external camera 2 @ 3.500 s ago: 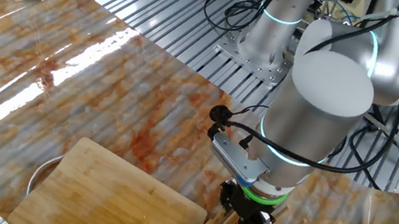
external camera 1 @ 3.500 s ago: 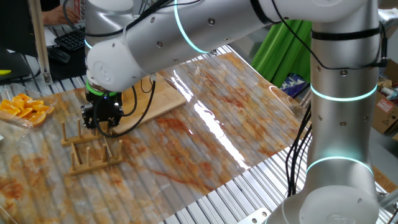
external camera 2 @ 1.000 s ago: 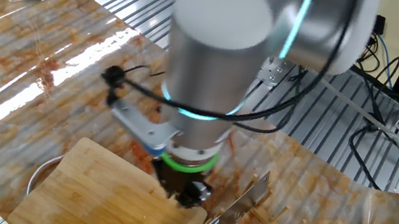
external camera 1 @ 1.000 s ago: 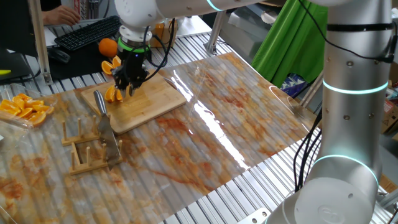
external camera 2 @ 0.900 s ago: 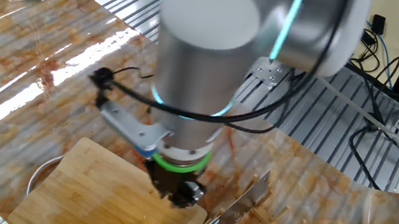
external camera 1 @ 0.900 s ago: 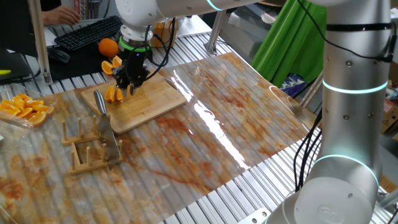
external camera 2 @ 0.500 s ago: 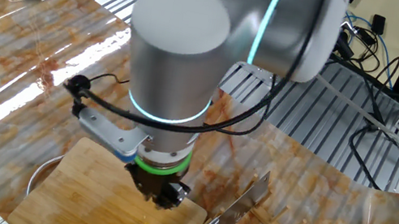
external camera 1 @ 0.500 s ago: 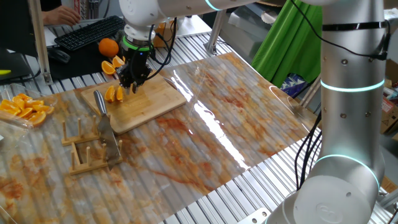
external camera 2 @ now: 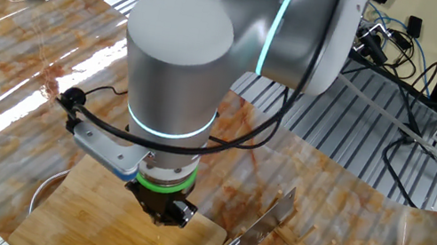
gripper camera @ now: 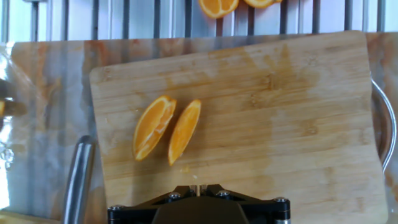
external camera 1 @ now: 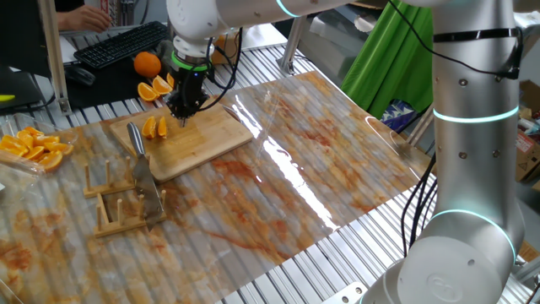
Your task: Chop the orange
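We see the gripper (external camera 1: 184, 116) pointing straight down over the bamboo board (external camera 1: 207, 139), its fingers pressed together with nothing between them. In the hand view the fingertips meet at the lower edge, just below the fruit.

Two orange wedges lie side by side on the board, touching or nearly so. We take the narrower right one as the orange (gripper camera: 185, 131); the second wedge (gripper camera: 153, 126) lies just left of it. In one fixed view the pair (external camera 1: 154, 127) sits just beside the gripper, apart from it.

A knife (external camera 1: 139, 152) rests with its blade in the wooden rack (external camera 1: 118, 207); its metal handle (gripper camera: 77, 180) shows beside the board's left edge. More cut pieces (external camera 1: 154, 87) and a whole orange (external camera 1: 147, 62) lie beyond the board, and a heap of slices (external camera 1: 32, 149) sits well apart.
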Robot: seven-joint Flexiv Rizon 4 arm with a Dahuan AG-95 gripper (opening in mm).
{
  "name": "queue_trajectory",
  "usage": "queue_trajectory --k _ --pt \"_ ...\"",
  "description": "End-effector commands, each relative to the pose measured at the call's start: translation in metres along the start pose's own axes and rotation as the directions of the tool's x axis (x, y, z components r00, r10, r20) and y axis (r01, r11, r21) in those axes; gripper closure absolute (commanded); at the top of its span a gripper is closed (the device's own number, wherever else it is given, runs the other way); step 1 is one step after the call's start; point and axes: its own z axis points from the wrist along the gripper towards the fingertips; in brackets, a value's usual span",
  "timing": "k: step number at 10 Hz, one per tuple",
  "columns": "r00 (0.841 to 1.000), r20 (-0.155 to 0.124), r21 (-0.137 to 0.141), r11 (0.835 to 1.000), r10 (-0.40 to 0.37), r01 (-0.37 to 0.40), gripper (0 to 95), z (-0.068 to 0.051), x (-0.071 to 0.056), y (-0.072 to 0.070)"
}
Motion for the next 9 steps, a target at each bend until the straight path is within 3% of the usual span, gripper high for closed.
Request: queue_trajectory --k 1,9 --pt "1.000 -0.006 -0.002 1.000 0.000 0.000 95.0 0.0009 -0.0032 -0.0024" --pt "1.000 -0.024 0.009 1.000 0.013 -0.013 95.0 0.0023 -0.0081 -0.0072"
